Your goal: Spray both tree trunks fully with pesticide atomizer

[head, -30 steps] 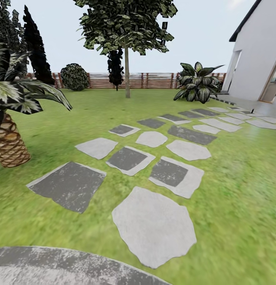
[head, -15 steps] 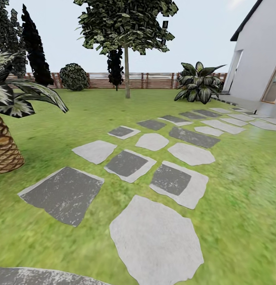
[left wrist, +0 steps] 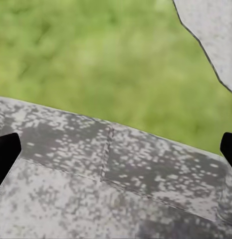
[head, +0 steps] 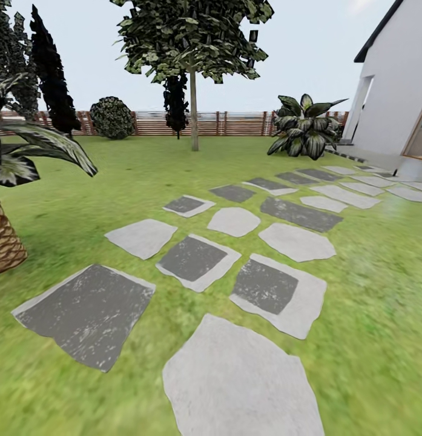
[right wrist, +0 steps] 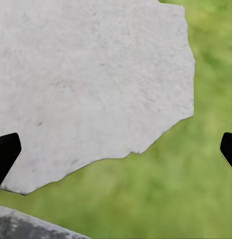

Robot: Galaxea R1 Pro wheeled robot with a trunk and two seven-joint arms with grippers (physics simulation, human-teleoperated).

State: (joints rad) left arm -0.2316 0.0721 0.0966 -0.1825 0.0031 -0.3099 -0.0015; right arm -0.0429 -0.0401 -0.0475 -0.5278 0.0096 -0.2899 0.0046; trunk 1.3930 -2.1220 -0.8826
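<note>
One tree stands far ahead on the lawn, with a straight grey-brown tree trunk [head: 194,118] under a blocky green crown [head: 192,36]. The floor of light and dark grey stone slabs [head: 192,257] runs from just below me toward the house. The pesticide atomizer is out of view. My left gripper [left wrist: 116,149] hangs open over a mottled dark slab [left wrist: 96,174] and grass, its black fingertips [left wrist: 6,154] wide apart. My right gripper [right wrist: 116,149] is open above a light slab [right wrist: 86,84], with nothing between its fingers.
A palm with a scaly trunk [head: 2,242] stands close at the left. A striped broad-leaf plant [head: 304,130] and the white house [head: 398,91] are at the right. A slat fence [head: 235,123], a round bush [head: 112,118] and dark columnar trees [head: 50,72] line the back.
The whole head view has shifted: the camera has moved forward. Slabs sit lower and larger, the palm has slid left, and the curved paving at the bottom edge has dropped out of frame.
</note>
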